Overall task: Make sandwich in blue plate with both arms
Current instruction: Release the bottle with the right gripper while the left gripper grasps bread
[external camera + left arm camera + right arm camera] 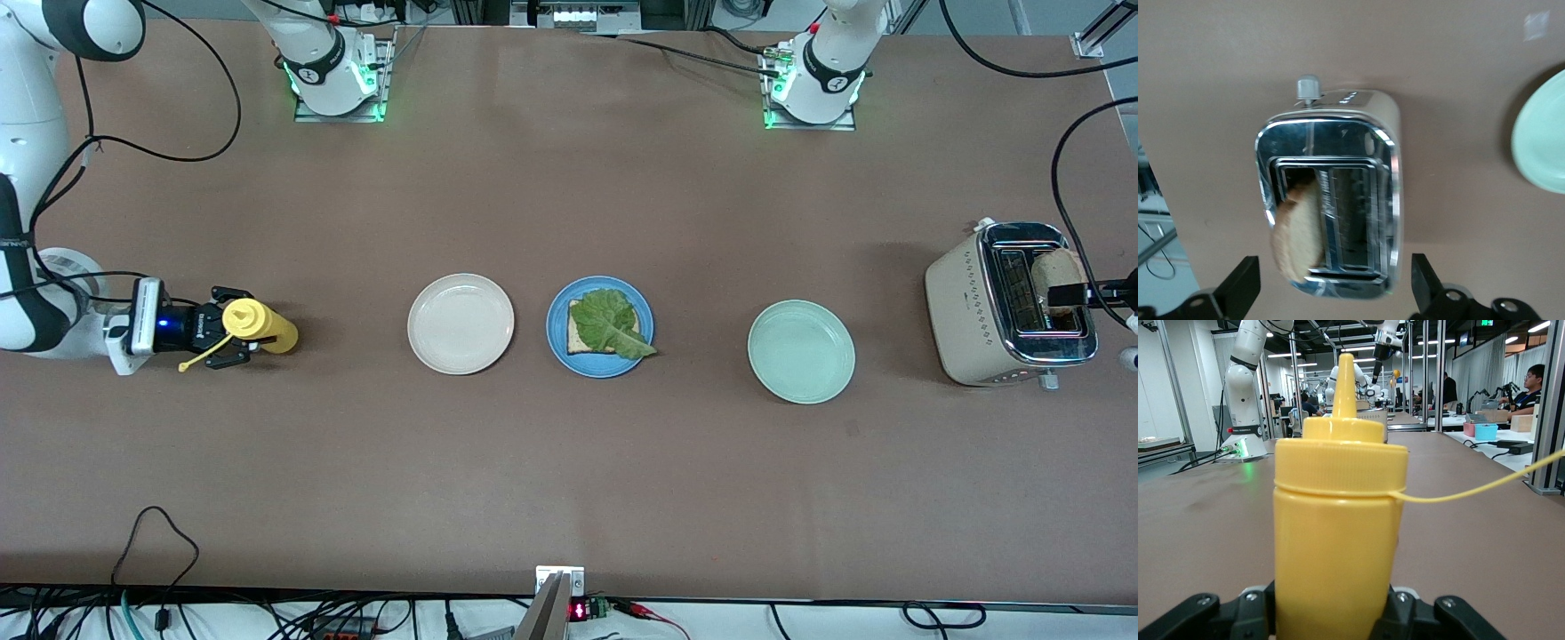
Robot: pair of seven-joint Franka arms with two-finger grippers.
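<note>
The left end effector (1331, 293), fully open above the toaster (1331, 193), should be centred over the bread slice (1298, 233) before closing. The right end effector (229, 335) is clamped on the mustard bottle (260, 325).

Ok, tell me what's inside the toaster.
One bread slice stands in one slot of the toaster, its top poking out. The other slot looks empty from above. How far down the slice goes is hidden by the slot walls.

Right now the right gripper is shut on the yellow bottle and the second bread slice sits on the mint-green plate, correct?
Not quite. The front view shows the mint-green plate bare; the second bread slice stands in the toaster. The right gripper is shut on the yellow bottle.
</note>
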